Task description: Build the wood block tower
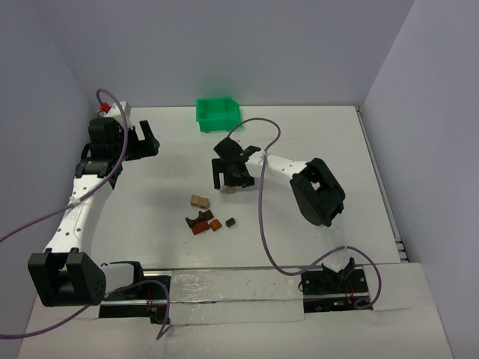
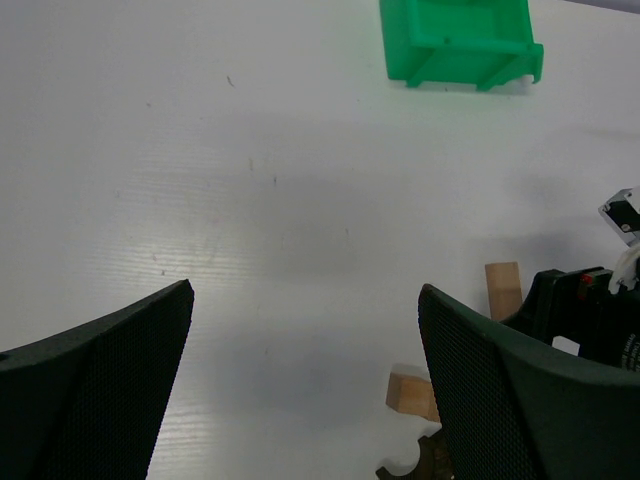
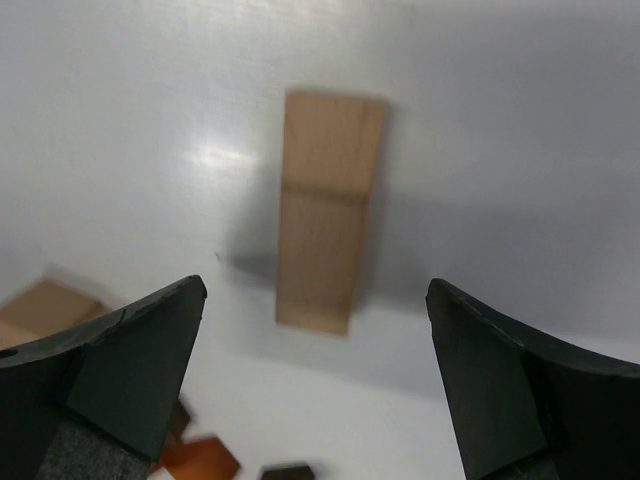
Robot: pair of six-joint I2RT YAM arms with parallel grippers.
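Note:
The wood blocks lie apart on the white table (image 1: 314, 149), none stacked on another. A light tan bar (image 3: 330, 210) (image 1: 231, 190) sits free below my right gripper (image 3: 316, 287) (image 1: 230, 182), whose jaws stand open on either side without touching it. Near it are a tan block (image 1: 199, 200) (image 3: 40, 305) (image 2: 415, 392), a dark arch piece (image 1: 200, 222) (image 2: 420, 462), a reddish cube (image 1: 215, 224) (image 3: 200, 460) and a dark cube (image 1: 230, 221) (image 3: 288, 470). My left gripper (image 1: 146, 138) (image 2: 305, 292) hangs open and empty at the far left, well away from the blocks.
A green plastic bin (image 1: 218, 112) (image 2: 460, 40) stands at the back of the table. The tan bar (image 2: 503, 290) and the black right gripper (image 2: 590, 320) show at the right of the left wrist view. Purple cables trail from both arms.

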